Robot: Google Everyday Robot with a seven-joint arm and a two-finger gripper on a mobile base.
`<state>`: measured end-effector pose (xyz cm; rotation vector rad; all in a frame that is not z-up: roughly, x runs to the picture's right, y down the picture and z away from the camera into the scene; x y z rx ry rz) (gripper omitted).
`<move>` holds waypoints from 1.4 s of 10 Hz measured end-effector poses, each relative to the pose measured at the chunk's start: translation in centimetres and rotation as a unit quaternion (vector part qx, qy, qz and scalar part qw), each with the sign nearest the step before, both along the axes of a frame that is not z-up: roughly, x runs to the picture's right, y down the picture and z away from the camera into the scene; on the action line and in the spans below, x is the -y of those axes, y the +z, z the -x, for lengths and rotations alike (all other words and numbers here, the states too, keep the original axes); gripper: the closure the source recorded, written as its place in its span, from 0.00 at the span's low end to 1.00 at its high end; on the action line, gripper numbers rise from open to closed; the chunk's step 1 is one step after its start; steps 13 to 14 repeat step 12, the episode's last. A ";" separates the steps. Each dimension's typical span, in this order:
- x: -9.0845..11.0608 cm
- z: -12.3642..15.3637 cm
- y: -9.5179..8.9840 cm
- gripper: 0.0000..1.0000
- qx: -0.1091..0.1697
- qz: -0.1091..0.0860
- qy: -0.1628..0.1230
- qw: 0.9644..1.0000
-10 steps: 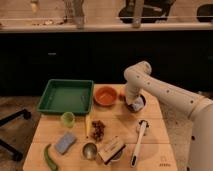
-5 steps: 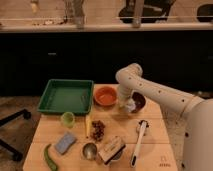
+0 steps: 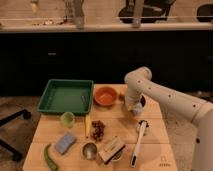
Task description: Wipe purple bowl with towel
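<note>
A: Where is the gripper point(image 3: 134, 107) found?

B: It is seen low over the right rear part of the wooden table point(image 3: 155, 150), at the end of the white arm point(image 3: 165, 97), which is bent down from the right.

A: And the purple bowl point(image 3: 142, 101)?

B: It is placed directly behind and under the gripper, so only a dark sliver of its rim is seen at the gripper's right side. The gripper is held right at the bowl, and contact cannot be confirmed.

A: Is anything held?

B: That cannot be told; the claw's opening is hidden by the wrist, and the towel cannot be made out.

A: What else is laid out?

B: An orange bowl point(image 3: 105, 95) is set just left of the gripper, and a green tray point(image 3: 66, 96) further left. A white brush point(image 3: 139, 141) is laid in front, with a small green cup point(image 3: 67, 119) and a blue sponge point(image 3: 65, 142) far to its left.
</note>
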<state>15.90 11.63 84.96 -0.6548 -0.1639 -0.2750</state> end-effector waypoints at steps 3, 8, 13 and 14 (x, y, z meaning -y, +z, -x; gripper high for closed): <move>-0.2 -1.9 0.3 1.00 -0.012 0.003 0.007 1.000; 1.6 -1.0 1.4 1.00 -0.002 -0.009 0.002 1.000; 3.1 0.2 -0.5 1.00 0.009 -0.027 -0.005 1.000; 3.1 0.2 -0.5 1.00 0.009 -0.027 -0.005 1.000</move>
